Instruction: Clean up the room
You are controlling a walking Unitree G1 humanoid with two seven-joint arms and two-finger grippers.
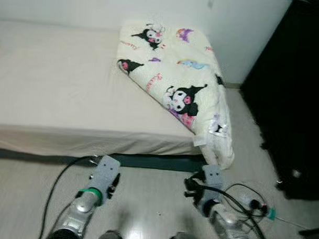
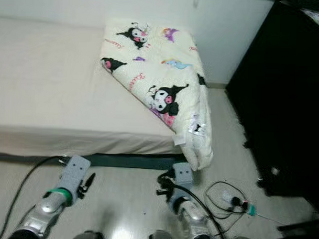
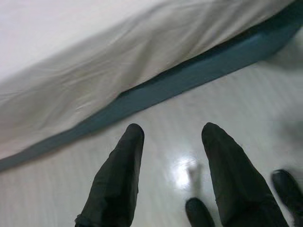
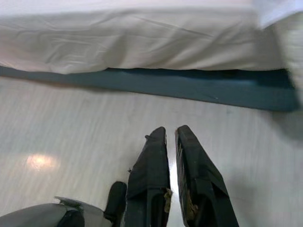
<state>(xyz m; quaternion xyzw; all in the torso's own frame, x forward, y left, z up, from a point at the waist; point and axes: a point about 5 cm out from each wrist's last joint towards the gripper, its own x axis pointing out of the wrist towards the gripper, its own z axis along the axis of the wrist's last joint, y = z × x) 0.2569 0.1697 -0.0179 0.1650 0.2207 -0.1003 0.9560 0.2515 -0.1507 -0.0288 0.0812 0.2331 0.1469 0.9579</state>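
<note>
Low bed (image 1: 55, 89) with smooth cream sheet, dark teal base; folded quilt (image 1: 182, 78), soft padded cream fabric with cartoon print, at 1 o'clock on bed, corner drooping over edge toward floor (image 1: 146, 203), pale and glossy; left gripper (image 3: 173, 142) above floor at 7 o'clock, fingers spread, empty; right gripper (image 4: 171, 137) at 5 o'clock, fingers nearly closed, empty; thin black cables (image 1: 246, 198) coiled on floor at 4 o'clock; black cabinet (image 1: 291, 92) at 3 o'clock.

Quilt (image 1: 182, 78): soft padded cloth, matt, cartoon print. Bed (image 1: 61, 90): smooth matt sheet. Floor (image 1: 146, 203): pale, glossy, glare seen. Arms: silver metal. Left pincer (image 3: 170, 142) fingers (image 3: 118, 179): black, matt.
</note>
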